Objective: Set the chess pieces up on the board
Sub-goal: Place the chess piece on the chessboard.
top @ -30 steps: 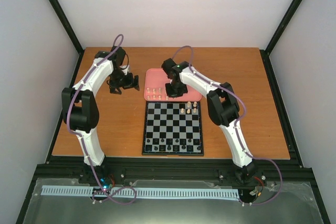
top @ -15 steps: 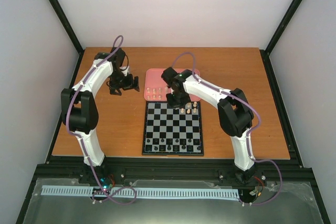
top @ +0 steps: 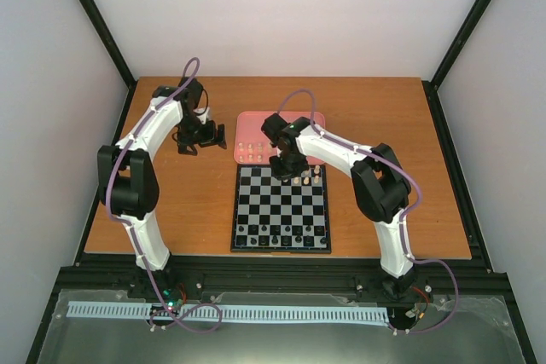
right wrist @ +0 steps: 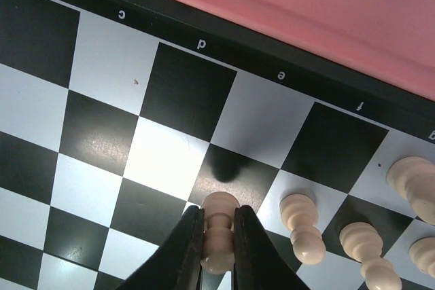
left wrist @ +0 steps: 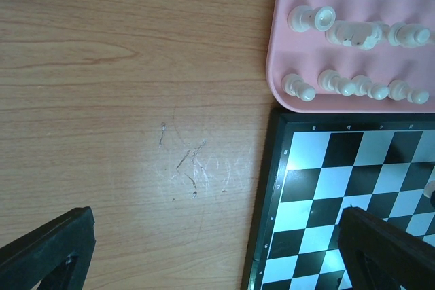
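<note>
The right gripper [right wrist: 218, 239] has its two thin black fingers [right wrist: 185, 246] squeezed onto a small cream piece [right wrist: 219, 225]. It's got a rounded head and a narrow neck, and it's glossy like moulded plastic. It's over the board [right wrist: 170, 93], a couple of rows in from the lettered far edge, roughly in line with the d and e marks. Its soft shadow falls on a dark square just ahead. I can't tell if its base is touching the surface. Just beside it on the right, a few more cream pieces [right wrist: 302, 225] stand on the board, same turned shape with knobby tops.

The board is flat and a bit shiny, with black and pale grey squares and a thin black border with tiny white letters. In the overhead view, black pieces [top: 277, 233] line its near edge.

The pink tray [left wrist: 275, 66] sits right up against the board's far edge. It's smooth, with a rounded corner and a low raised lip. More cream pieces [left wrist: 338, 83] stand upright in it, in two loose rows.

The left gripper [left wrist: 216, 222] hangs over the wood-grain table [left wrist: 102, 66], left of the board and tray. Its chunky black fingers are spread wide with nothing between them. The tabletop has a patch of fine scratches [left wrist: 190, 168].
</note>
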